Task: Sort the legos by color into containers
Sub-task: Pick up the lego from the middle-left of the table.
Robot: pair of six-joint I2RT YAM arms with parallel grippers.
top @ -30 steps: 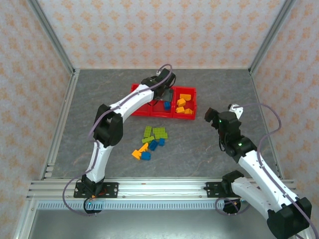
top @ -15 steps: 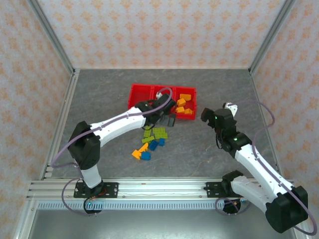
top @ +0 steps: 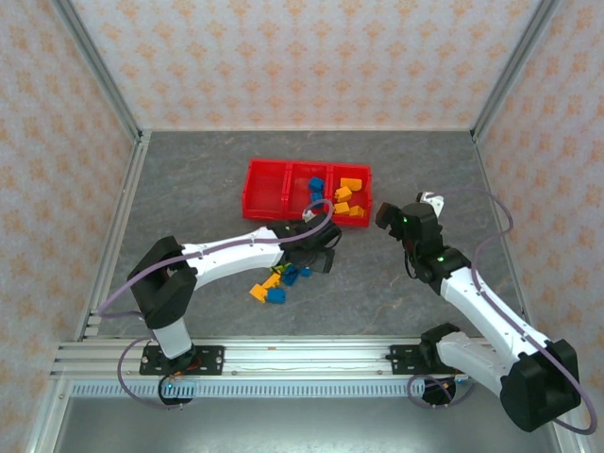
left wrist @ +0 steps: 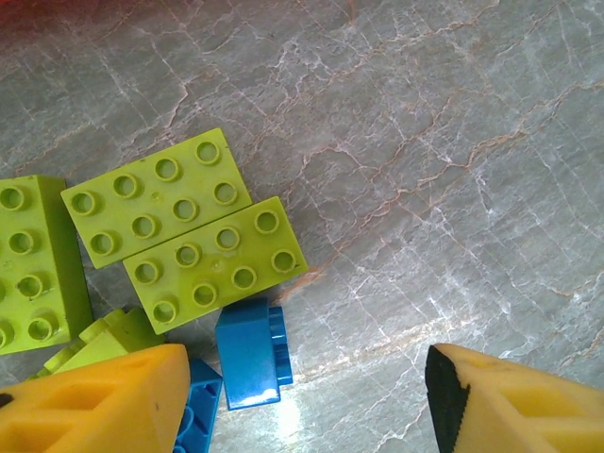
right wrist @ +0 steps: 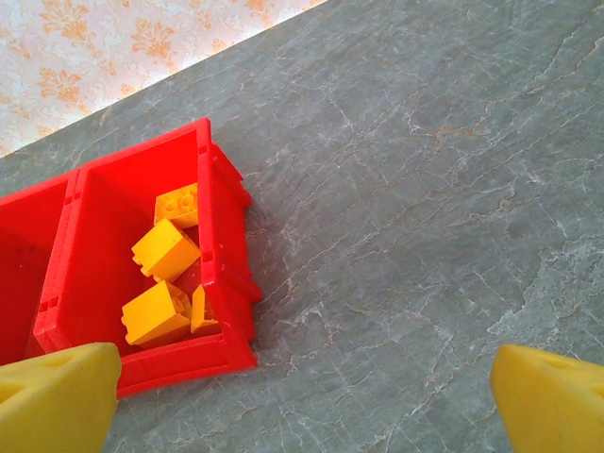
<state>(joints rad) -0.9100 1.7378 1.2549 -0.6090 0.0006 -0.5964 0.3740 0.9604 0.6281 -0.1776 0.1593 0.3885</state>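
Top external view: left gripper (top: 324, 259), back from the long red plastic tray (top: 257, 184) at upper centre, hovers empty, fingers apart, over loose lime-green, blue and orange studded bricks (top: 280, 276) mid-frame, apparently starting another pick; right gripper (top: 386, 219) idles wide open.

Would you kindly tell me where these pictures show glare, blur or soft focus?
Left wrist: a bright glare patch on the table beside the blue brick, lime green bricks sharp, a red blur in the top-left corner. Right wrist: the yellow fingertips look soft, the red tray and orange-yellow bricks crisp. Top external: even light, no glare.
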